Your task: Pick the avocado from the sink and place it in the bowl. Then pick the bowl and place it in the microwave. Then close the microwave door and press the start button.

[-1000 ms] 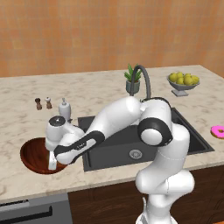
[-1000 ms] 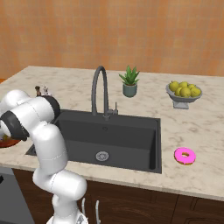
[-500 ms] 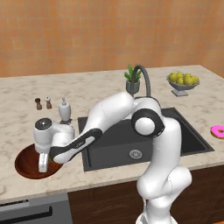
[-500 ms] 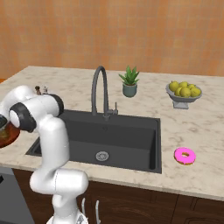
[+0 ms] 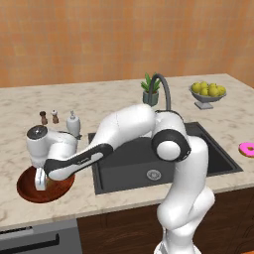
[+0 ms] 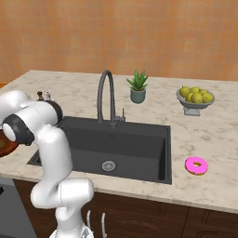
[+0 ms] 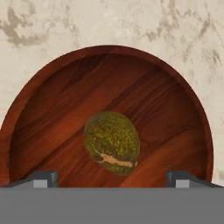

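the avocado (image 7: 112,142) lies on its side on the floor of the bowl (image 7: 52,109), roughly at the middle. seen down the hand, its long axis runs a little off upright, the blunter end toward the far rim and the end with a tan scar toward the claw. the skin is mottled olive green.

the gripper (image 7: 112,178) hangs straight over the bowl with its two dark tips (image 7: 41,178) spread wide, one on each side of the fruit and clear of it. it has hold of nothing.

from the left base camera the bowl (image 5: 27,191) sits on the counter (image 5: 99,104) near its front edge, left of the sink (image 5: 129,166), with the hand (image 5: 39,179) reaching down into it.

the counter is pale marbled stone under an orange-brown wall. the sink is a dark grey basin with a round drain and a curved faucet (image 6: 104,95). behind it stands a small potted plant (image 6: 137,87), and further right a grey footed dish of yellow fruit (image 6: 195,97). a pink doughnut (image 6: 196,165) lies right of the basin. small shakers (image 5: 48,117) and a white bottle (image 5: 73,123) stand behind the bowl. dark wood cabinets run below.

no writing or labels can be read anywhere.
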